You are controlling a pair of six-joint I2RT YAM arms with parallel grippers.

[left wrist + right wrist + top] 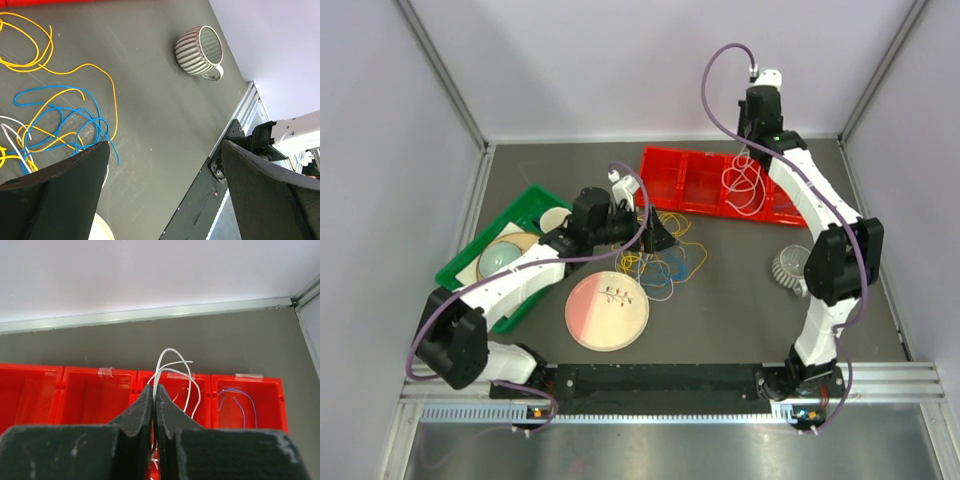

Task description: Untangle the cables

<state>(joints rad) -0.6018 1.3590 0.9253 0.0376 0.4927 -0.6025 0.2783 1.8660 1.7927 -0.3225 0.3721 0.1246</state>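
Observation:
A tangle of yellow, blue and white cables [665,262] lies at the table's middle. In the left wrist view the yellow cable [75,67] and the blue cable [60,117] loop over each other on the left. My left gripper [660,235] is open and empty, hovering at the far edge of the tangle, and its jaws [162,165] stand wide apart. My right gripper [748,150] is shut on a white cable [169,349], held above the red tray [665,160]. The cable's loops [742,185] hang down into a compartment. Blue-purple cables [242,405] lie in the rightmost compartment.
A green tray [470,262] with plates stands at the left. A pink plate [607,310] lies in front of the tangle. A striped mug [788,268] stands upright at the right, also in the left wrist view [200,50]. The red tray's other compartments [95,395] look empty.

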